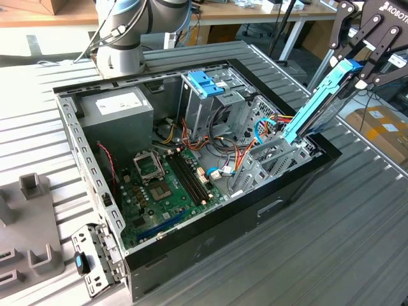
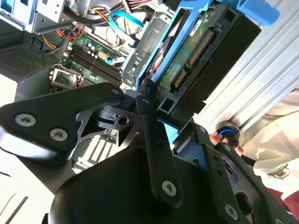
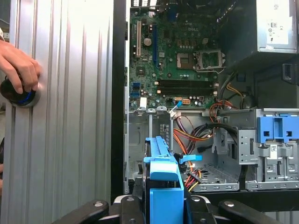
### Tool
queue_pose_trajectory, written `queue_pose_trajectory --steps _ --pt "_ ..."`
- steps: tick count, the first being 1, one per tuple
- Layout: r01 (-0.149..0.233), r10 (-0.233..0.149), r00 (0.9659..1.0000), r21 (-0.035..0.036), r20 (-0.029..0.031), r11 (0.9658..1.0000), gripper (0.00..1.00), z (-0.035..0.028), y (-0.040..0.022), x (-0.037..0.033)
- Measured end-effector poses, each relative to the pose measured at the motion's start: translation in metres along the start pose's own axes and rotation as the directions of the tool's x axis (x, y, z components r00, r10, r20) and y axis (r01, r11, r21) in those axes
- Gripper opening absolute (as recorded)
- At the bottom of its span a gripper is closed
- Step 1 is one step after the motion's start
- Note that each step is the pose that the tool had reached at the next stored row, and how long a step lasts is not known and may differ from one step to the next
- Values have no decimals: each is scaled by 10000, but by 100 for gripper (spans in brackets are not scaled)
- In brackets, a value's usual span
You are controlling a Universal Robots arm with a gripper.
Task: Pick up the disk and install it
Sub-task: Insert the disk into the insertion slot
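The disk (image 1: 322, 102) is a flat drive with blue side rails, held tilted over the open computer case (image 1: 255, 210) at the exterior view's right. Its lower end reaches down into the metal drive bay (image 1: 274, 156) by the case's near wall. My gripper (image 1: 357, 67) is shut on the disk's upper end. In the second wrist view the disk's green circuit board and connector (image 2: 201, 51) face the camera, with my black fingers (image 2: 149, 121) clamped on its edge. In the first wrist view the blue rail (image 3: 163, 177) rises between the fingers.
Inside the case lie a green motherboard (image 1: 166, 185), a grey power supply (image 1: 118, 111), a bundle of cables (image 1: 239, 150) and another bay with a blue bracket (image 1: 205, 83). A person's hand (image 3: 18, 70) rests on a knob (image 3: 18, 98) on the ribbed table beside the case.
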State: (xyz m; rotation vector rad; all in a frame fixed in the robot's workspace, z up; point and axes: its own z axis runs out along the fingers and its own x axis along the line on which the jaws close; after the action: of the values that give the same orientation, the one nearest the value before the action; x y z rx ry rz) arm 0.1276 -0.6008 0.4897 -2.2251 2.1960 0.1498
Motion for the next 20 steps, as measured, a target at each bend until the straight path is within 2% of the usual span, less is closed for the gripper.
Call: queue_pose_trajectory --steps 20 --pt "0 0 10000 0 1 10000 37 30 91 1"
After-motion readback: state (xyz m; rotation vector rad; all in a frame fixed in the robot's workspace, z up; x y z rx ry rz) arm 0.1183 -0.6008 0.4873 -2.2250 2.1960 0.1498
